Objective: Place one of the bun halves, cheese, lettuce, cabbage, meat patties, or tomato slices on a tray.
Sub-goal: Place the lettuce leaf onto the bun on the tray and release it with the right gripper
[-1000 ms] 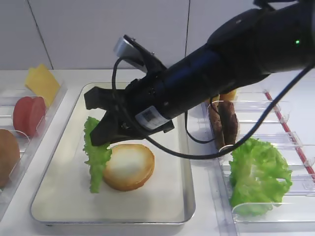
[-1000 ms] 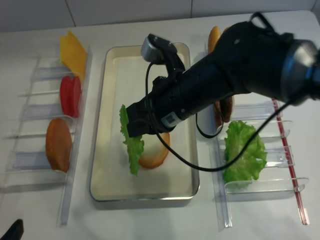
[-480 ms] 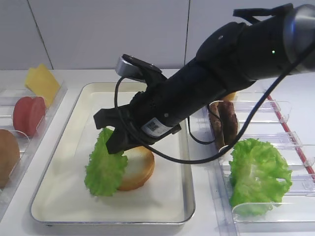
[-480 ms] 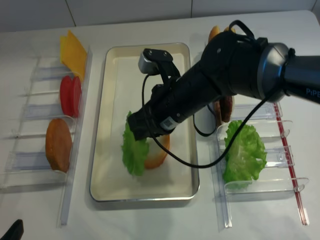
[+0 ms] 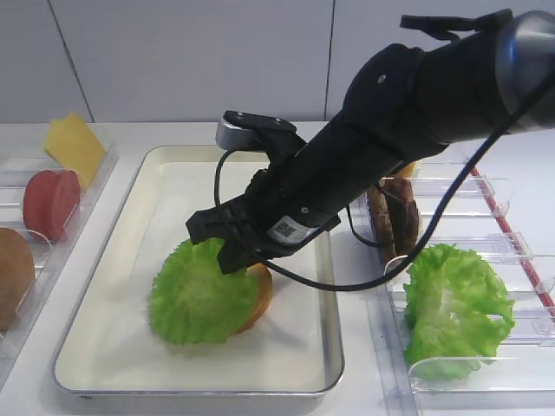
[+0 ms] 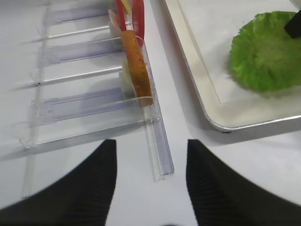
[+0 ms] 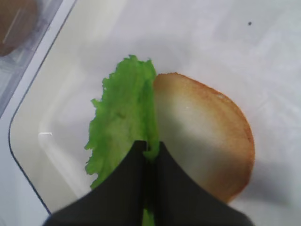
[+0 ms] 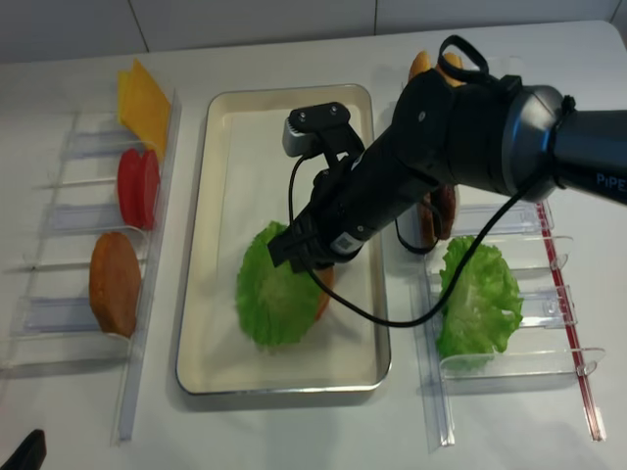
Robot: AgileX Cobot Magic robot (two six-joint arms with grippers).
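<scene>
Beside tray (image 8: 217, 377), racked lettuce (image 8: 477, 296), tomato slices (image 8: 138, 187), cheese (image 8: 144, 102)

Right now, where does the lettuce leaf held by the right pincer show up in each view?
Exterior high: the lettuce leaf lies lower centre, draped over the bun half.
Right wrist: centre-left, its edge pinched in the shut right pincer.
Left wrist: top right corner.
Realsense: centre.
Shared landmark: the tray, under the leaf in every view.

Bright green lettuce (image 5: 198, 299), golden-brown bun half (image 7: 207, 136), cream tray (image 5: 113, 347), black pincer (image 7: 149, 153)
</scene>
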